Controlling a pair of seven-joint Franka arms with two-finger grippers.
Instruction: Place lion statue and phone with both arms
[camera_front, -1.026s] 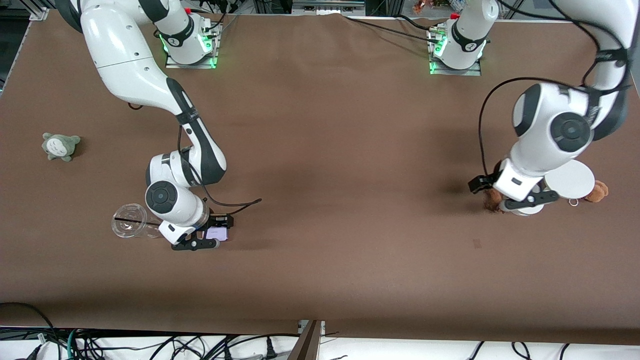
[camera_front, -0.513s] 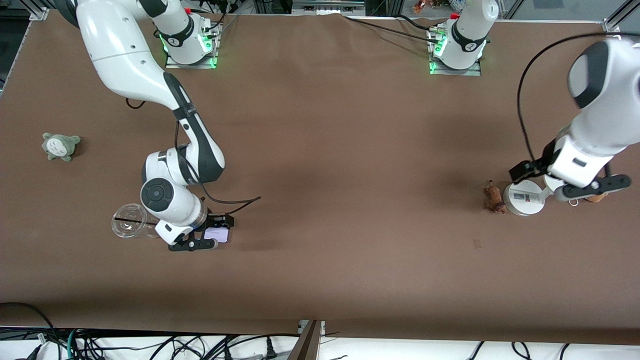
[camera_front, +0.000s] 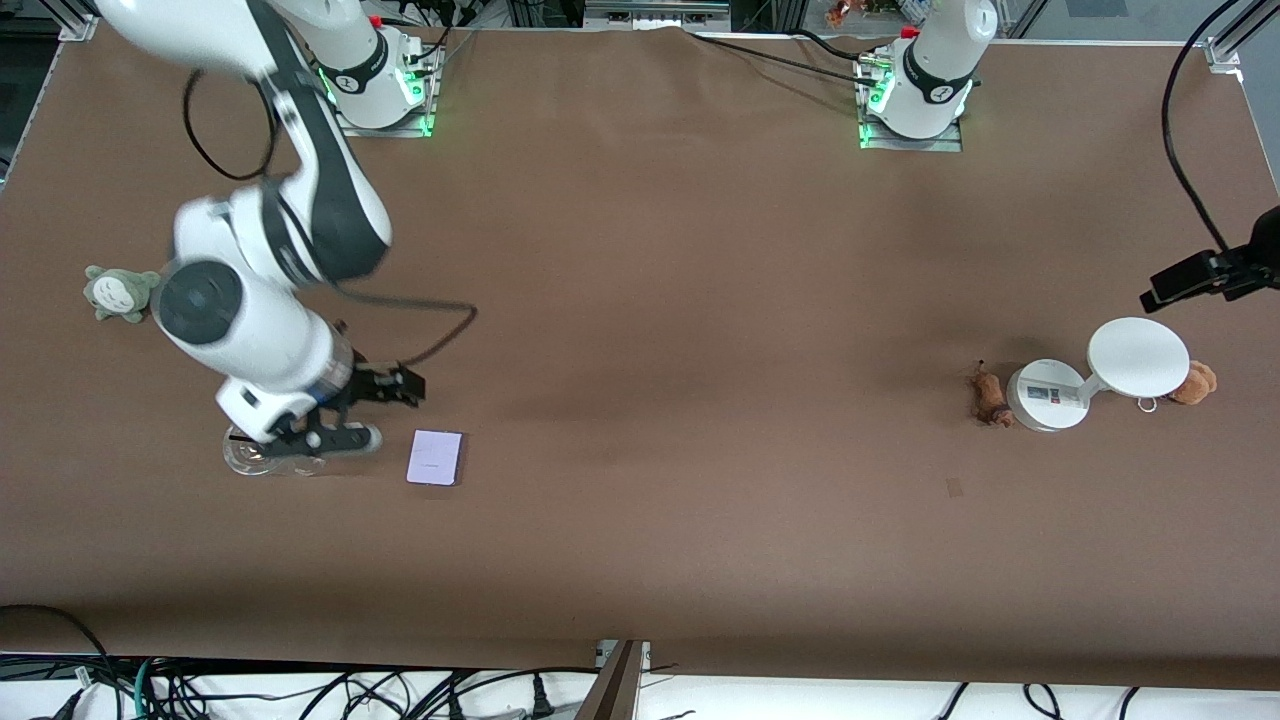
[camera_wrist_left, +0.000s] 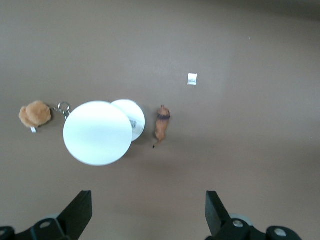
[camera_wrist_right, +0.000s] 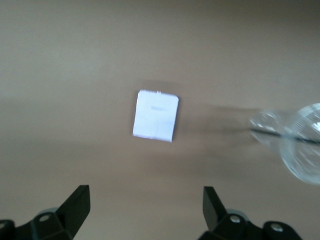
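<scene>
- My right gripper (camera_front: 330, 425) hangs over the clear plastic cup (camera_front: 262, 455), jaws spread wide with nothing between them. The phone (camera_front: 435, 458) lies flat on the table (camera_front: 640, 300) just beside it, toward the left arm's end; I read that as a finished placement.
- My left gripper (camera_wrist_left: 147, 217) is also wide open and empty, raised at its own table edge. The lion statue (camera_front: 988, 396) lies on the table below it, just beside the white stand (camera_front: 1045, 397), apart from the fuzzy plush (camera_front: 1194, 383).
- Both items look delivered; the grey-green plush (camera_front: 120, 291) sits untouched.
</scene>
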